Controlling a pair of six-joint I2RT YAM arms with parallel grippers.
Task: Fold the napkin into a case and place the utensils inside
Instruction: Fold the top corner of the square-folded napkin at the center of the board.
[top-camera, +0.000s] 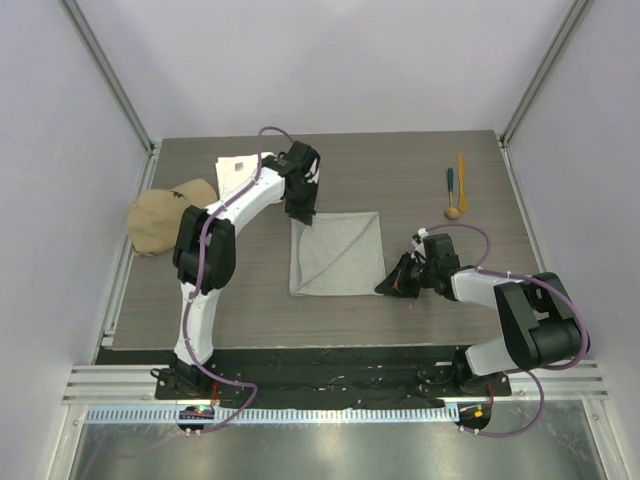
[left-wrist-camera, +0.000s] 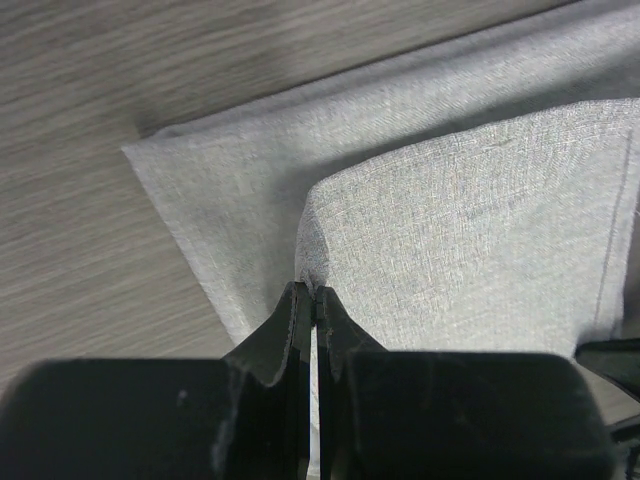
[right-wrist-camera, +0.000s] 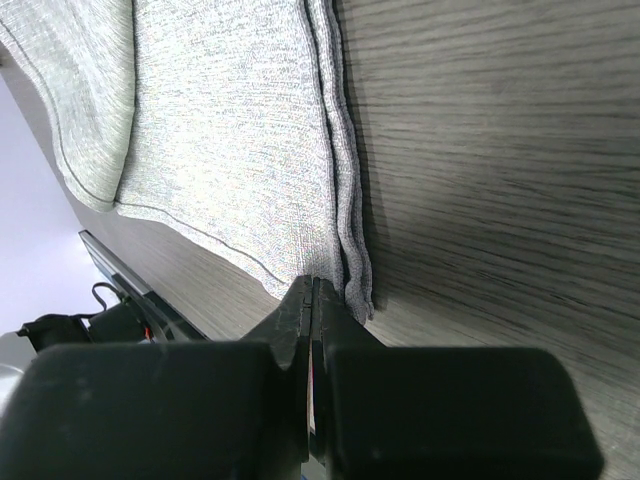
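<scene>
Both arm bases are bolted at the near edge, arms reaching out over the grey wood-grain table (top-camera: 250, 300).

Napkin (top-camera: 335, 255): light-grey cloth, mid-table, lying as a rough square, with one layer folded over the top. Doubled layers show along its right edge in the right wrist view. It isn't a narrow case yet.

Tan cap (top-camera: 165, 215): at the left edge, well apart from the napkin.

White towel (top-camera: 235, 172): far-left, just beside the cap, partly under the left arm.

Left gripper (top-camera: 300, 210): at the napkin's far-left corner. Fingers are nearly together, pinching the corner of the folded-over layer, which lifts slightly at the tips in the wrist view.

Right gripper (top-camera: 392, 285): low at the napkin's near-right corner, fingers pressed together. Tips touch the cloth edge; can't tell if any cloth is caught between them.

Utensils: far-right on the table, well apart from the napkin, none inside it. Orange-yellow stick (top-camera: 461, 170) and teal-handled wooden spoon lie side by side.
</scene>
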